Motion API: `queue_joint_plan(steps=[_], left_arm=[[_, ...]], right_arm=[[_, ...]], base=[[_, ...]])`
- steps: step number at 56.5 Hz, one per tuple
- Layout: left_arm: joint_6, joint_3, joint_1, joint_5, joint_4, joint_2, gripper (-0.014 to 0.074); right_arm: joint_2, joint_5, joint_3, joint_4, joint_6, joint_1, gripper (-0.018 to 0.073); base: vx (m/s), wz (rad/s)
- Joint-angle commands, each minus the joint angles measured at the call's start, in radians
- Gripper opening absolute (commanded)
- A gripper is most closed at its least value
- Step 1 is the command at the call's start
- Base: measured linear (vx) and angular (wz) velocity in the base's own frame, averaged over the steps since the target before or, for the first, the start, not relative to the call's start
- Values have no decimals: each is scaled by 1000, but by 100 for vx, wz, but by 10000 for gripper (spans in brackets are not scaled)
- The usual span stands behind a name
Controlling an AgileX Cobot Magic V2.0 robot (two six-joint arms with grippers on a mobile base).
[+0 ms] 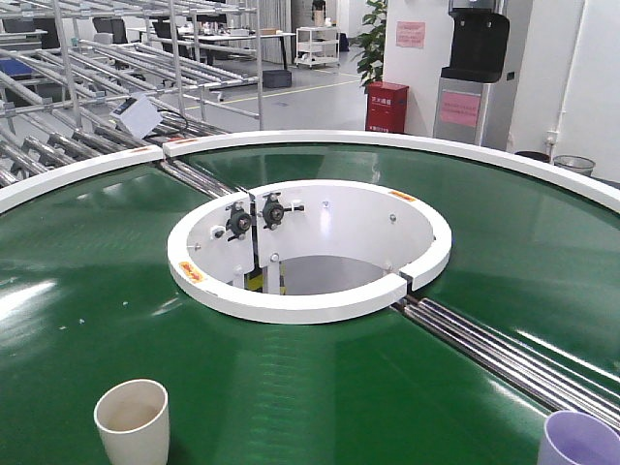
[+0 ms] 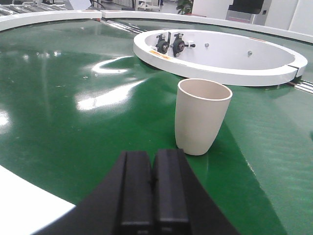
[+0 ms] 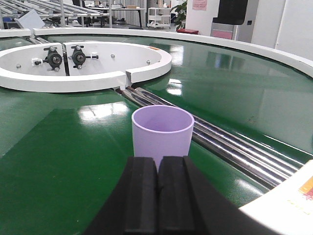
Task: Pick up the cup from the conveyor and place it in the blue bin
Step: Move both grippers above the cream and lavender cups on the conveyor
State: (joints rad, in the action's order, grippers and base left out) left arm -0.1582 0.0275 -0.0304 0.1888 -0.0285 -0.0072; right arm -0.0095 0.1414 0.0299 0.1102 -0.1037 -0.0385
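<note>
Factory floor in the background, metal racks (image 1: 116, 58) off to the back left, and up front the green conveyor (image 1: 87, 291) fills the shot. Two cups stand upright on it: a cream cup (image 1: 132, 418) near left and a purple cup (image 1: 579, 441) near right, just this side of the steel rollers (image 1: 504, 354).

Over to the left claw (image 2: 153, 161): fingers pressed together, empty, low over the belt, with the cream cup just ahead and a touch to its right. And the right claw (image 3: 157, 169) is closed tight on nothing too, purple cup dead ahead and close. It looks like each arm is lined up on its own cup, but those fingers must spread before either can go around one.

Room to move? There's plenty of bare belt around the cream cup, though the white outer edging (image 2: 24, 205) sits by the left claw's lower left. The purple cup is tighter, with rollers right behind it and the outer rim off to the right. Beyond both lies the white ring (image 1: 310, 305) of the central opening, well apart. As for the blue bin, it's not in any view, so the drop-off route can't be judged.
</note>
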Motion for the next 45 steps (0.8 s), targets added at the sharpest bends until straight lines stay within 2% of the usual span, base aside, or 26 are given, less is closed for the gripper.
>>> queue_joint_plan(steps=[1,16,21,35,40,45], left_arm=[[-6,12,4,-79,0,-4,-6],[-6,12,4,-83,0,-4,-6],[-6,12,4,-108,0,-4,-6],[-6,12,4,-305,0,-4,-6],[-6,12,4,-355,0,-4,-6],[-8,9,4,-386,-2,-4,-6]], right_arm=[[-12,-90,19,13,1,3,-9],[-12,-96,19,13,1,3,-9],[-12,-135,19,11,1,3,-9],[-12,-386,19,11,1,3,-9],[-12,-411,16,11,1,3,-9],[-9,-368,-10,10,-2,3,-9]], base=[[0,0],[0,0],[0,0],[0,0],[0,0],[0,0]])
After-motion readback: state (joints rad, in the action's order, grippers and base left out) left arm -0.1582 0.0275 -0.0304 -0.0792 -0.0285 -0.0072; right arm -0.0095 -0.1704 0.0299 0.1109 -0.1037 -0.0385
